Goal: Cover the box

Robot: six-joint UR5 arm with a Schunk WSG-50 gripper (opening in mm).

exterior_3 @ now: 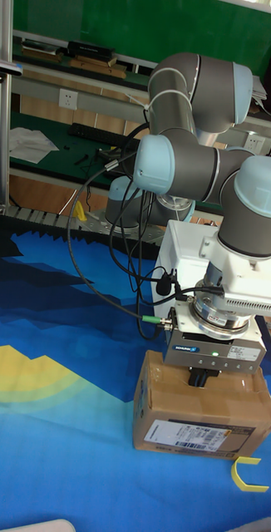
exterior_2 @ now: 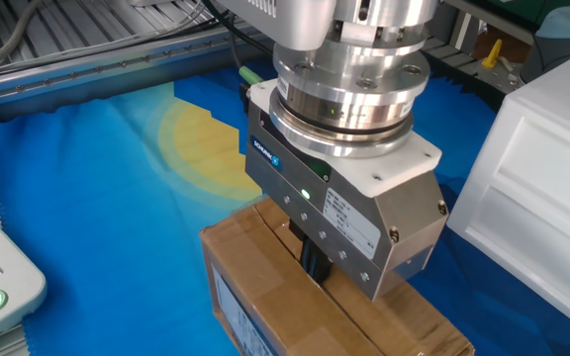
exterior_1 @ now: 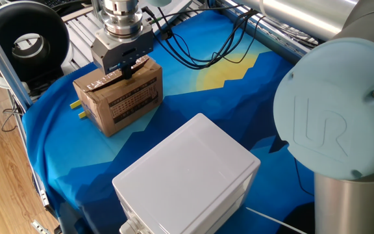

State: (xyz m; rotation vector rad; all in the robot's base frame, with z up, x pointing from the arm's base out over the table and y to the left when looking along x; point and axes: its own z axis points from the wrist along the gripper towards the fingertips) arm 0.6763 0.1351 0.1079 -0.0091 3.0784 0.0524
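Near one edge of the blue and yellow cloth (exterior_1: 193, 97) stands the box (exterior_1: 119, 97), a brown cardboard carton with black printed text on its side, one of its top flaps slightly raised. Directly above it, the gripper (exterior_1: 127, 70) points straight down, its dark fingertips (exterior_2: 315, 265) resting on or just at the seam along the middle of the box top; in the tall fixed view the same fingertips (exterior_3: 200, 378) meet the cardboard beneath the grey gripper body. They appear drawn close together with nothing between them, so the gripper reads as closed and empty. A green indicator light glows on the gripper's housing in the other fixed view. The white plastic box (exterior_1: 187, 179) sits apart from the carton, nearer the camera in one fixed view, and appears at the right edge (exterior_2: 532, 188) in the other fixed view. A yellow hook-shaped piece (exterior_3: 248, 475) lies on the cloth just beside the carton's lower corner, and small yellow bits (exterior_1: 78, 109) show against its far side. Black cables (exterior_1: 200, 45) trail over the cloth behind the gripper. A round black and white device (exterior_1: 28, 42) stands off the cloth's edge.
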